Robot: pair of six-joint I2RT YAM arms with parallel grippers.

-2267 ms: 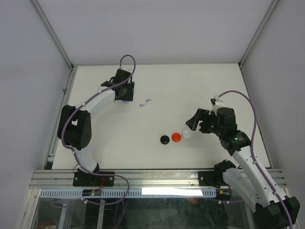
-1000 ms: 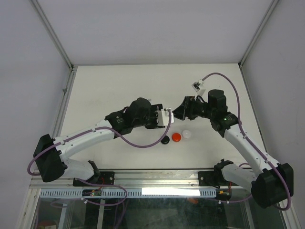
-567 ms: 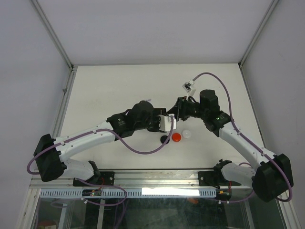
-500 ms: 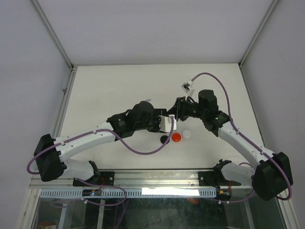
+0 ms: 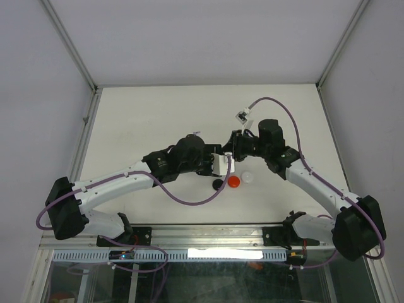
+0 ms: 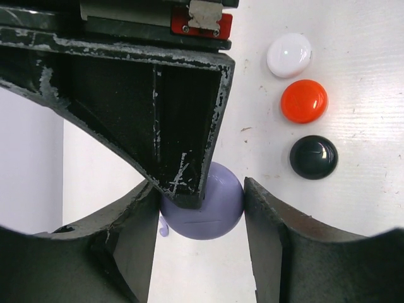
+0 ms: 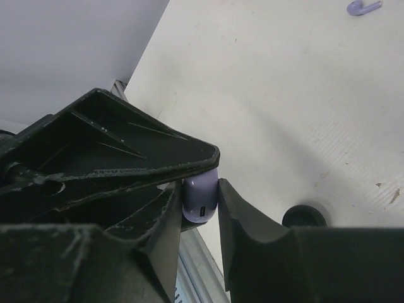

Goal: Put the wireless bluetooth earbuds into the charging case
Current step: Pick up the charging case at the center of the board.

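Observation:
A round lavender charging case (image 6: pixel 219 211) hangs above the table, lid closed, with my left gripper (image 6: pixel 201 209) shut on its sides. My right gripper (image 7: pixel 200 205) is shut on the same case (image 7: pixel 202 182) across its flat faces, and the case's port faces this camera. In the left wrist view one black right finger (image 6: pixel 183 145) lies over the case's top. One lavender earbud (image 6: pixel 164 226) lies on the table beside the left finger, and another earbud (image 7: pixel 363 7) shows at the far edge of the right wrist view. From above, both grippers (image 5: pixel 227 161) meet mid-table and hide the case.
Three closed puck cases sit in a row just in front of the grippers: black (image 5: pixel 218 184), red (image 5: pixel 233 182) and white (image 5: pixel 248 177). The black one (image 7: pixel 305 216) lies below the right fingers. Grey walls and a metal rail (image 5: pixel 208 235) bound the white table.
The right gripper's fingers have come together onto the lavender case, and the right arm has moved left and up. The left arm has moved right and up.

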